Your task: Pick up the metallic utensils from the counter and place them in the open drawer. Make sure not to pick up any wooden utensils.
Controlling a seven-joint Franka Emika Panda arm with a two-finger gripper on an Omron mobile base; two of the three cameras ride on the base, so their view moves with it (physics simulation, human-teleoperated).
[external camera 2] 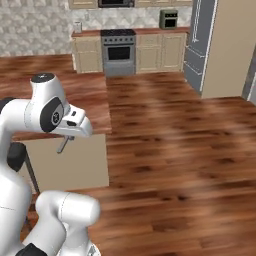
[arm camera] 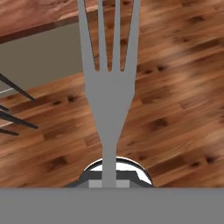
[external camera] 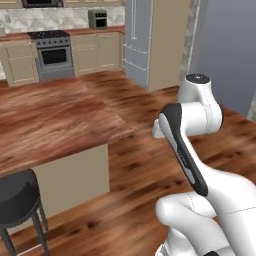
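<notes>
My gripper [arm camera: 108,177] is shut on the stem of a silver-grey fork [arm camera: 109,87], one of the metallic utensils, whose tines point away from the hand over the wood floor. In the right base view the hand [external camera 2: 75,124] hangs just off the corner of the counter [external camera 2: 92,100], and the fork [external camera 2: 63,145] sticks out below it in front of the beige base. The reddish-brown counter [external camera: 50,120] lies left of the arm. The open drawer and the wooden utensils are out of view.
A black stool [external camera: 17,195] stands at the counter's near side, and its legs [arm camera: 15,116] show at the left of the hand view. A stove [external camera: 52,52] and a tall fridge [external camera: 145,40] line the far wall. Wood floor [external camera 2: 175,150] spreads to the right.
</notes>
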